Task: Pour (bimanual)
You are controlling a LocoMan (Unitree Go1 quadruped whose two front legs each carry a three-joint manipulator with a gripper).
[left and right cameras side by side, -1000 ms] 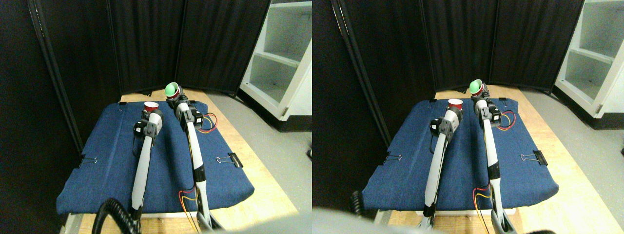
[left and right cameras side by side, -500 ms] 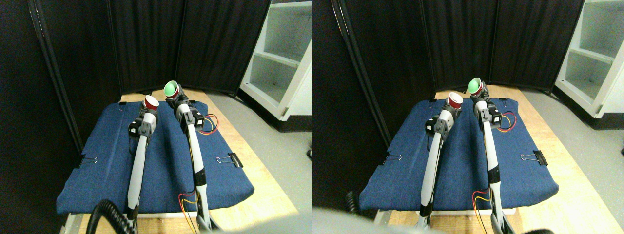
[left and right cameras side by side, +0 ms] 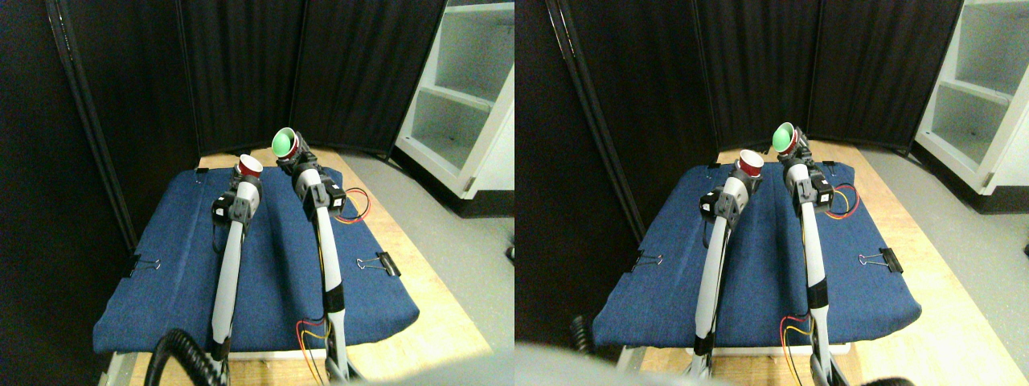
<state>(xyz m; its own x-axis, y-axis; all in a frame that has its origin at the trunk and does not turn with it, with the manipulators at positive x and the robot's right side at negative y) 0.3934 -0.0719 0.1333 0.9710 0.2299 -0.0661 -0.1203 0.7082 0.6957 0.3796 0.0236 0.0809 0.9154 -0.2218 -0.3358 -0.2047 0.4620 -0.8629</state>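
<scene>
Two red cups are held up over the far part of a blue cloth. My left gripper is shut on one red cup, which leans slightly to the right with its pale inside showing. My right gripper is shut on the other red cup, tipped so that its mouth faces left and toward the camera, with green showing inside. The tipped cup sits higher than the left cup and just to its right, with a small gap between them.
The blue cloth lies on a wooden board, held by binder clips at the sides. Black curtain panels close off the back. A white shelf unit stands at the right. Red and yellow wires hang off the right arm.
The left cup has lifted and shifted left, then tilted a little to the right. The right arm has raised its tipped cup slightly higher.
</scene>
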